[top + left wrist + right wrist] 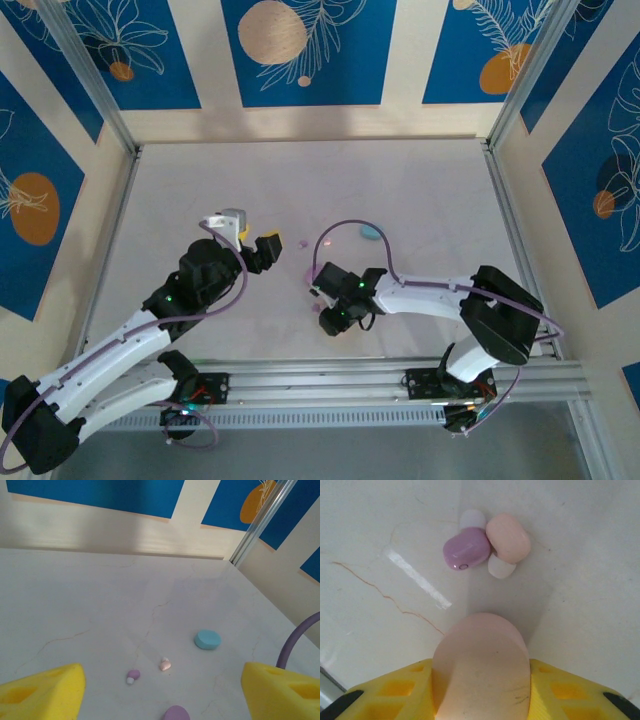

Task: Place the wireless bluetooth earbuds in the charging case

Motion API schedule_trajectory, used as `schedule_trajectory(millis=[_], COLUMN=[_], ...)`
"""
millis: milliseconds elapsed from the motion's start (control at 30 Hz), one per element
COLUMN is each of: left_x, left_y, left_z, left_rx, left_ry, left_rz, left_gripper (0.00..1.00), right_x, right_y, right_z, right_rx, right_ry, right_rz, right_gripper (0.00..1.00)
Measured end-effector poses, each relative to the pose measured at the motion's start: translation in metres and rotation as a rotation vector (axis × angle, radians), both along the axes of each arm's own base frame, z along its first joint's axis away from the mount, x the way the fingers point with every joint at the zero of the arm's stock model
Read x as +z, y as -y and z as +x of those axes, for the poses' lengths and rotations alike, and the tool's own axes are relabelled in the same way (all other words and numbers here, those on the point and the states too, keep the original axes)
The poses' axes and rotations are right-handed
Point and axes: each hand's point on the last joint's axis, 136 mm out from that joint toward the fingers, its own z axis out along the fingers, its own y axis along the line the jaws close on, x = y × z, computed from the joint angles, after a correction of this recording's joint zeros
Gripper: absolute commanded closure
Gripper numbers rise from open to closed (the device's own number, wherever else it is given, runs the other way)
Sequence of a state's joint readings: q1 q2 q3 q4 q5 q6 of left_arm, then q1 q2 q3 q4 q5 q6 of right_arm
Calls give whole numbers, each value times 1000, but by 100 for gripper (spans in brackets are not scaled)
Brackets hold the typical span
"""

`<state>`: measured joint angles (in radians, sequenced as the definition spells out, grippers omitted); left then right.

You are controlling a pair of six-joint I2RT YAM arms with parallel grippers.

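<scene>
1. Two yellow fingers (385, 692) of the right gripper (480, 700), closed against both flanks of the pink case (480, 660). Grasping it, the case's rounded end poking out ahead of the pads.
2. Just ahead of that case, on the tabletop (585, 610): purple earbud (466, 550) and pink earbud (508, 537). Touching each other, each with a pale tip, and parted from the case by a short bare gap.
3. Bare tabletop to either side of the pair, with a thin crack line off to the left.
4. From above: right gripper (327, 318) close to the aluminium rail (330, 378) at the near edge. Left gripper (255, 238) well apart from it, to the left and farther in. Wide free tabletop beyond both, up to the back wall.
5. Left gripper (160, 690) released, its fingers (40, 692) spread wide, clamping nothing.
6. Below that gap, cut by the picture edge: purple case (176, 713). Farther out, loose purple earbud (133, 675) and loose pink earbud (165, 665), near each other but apart. Beyond them and to the right, light blue case (207, 639), with open room up to the corner post (260, 522).
7. Close view from the right wrist: plain contact between the paired earbuds, and the grip on the case. From above, the same spot too small to tell more than a pink speck, yet light blue case (370, 232) placed just beside the purple cable (345, 224).
</scene>
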<state>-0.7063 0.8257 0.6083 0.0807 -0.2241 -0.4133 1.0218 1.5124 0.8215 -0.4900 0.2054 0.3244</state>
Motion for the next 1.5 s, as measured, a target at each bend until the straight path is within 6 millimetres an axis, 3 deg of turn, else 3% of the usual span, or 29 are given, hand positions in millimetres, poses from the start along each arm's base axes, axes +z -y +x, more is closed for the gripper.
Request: schedule_trajectory(millis=[133,267,433,533,733,1167,1500], left_x=[-3,-7,8,26,41,31,29], left_y=[4,20,63,91,115,130,138], left_z=[0,-3,-7,-11,-25,-32,-40], left_rx=[-22,-105,-302,-433,-593,-669,-723], left_ry=[-11,-41,-72,-78,-74,-116,-132], left_rz=[0,-2,-73,-135,-193,-187,-187], left_gripper=[20,21,29,30,31,48,59], right_x=[34,91,170,196,202,227,233], right_y=[1,0,-2,-1,0,-6,-6], right_z=[5,17,36,45,58,72,75], right_rx=[8,25,93,133,193,196,191], right_ry=[81,228,495,613,709,814,827], right_rz=[100,275,485,529,493,554,579], right_gripper=[62,62,62,62,62,62,61])
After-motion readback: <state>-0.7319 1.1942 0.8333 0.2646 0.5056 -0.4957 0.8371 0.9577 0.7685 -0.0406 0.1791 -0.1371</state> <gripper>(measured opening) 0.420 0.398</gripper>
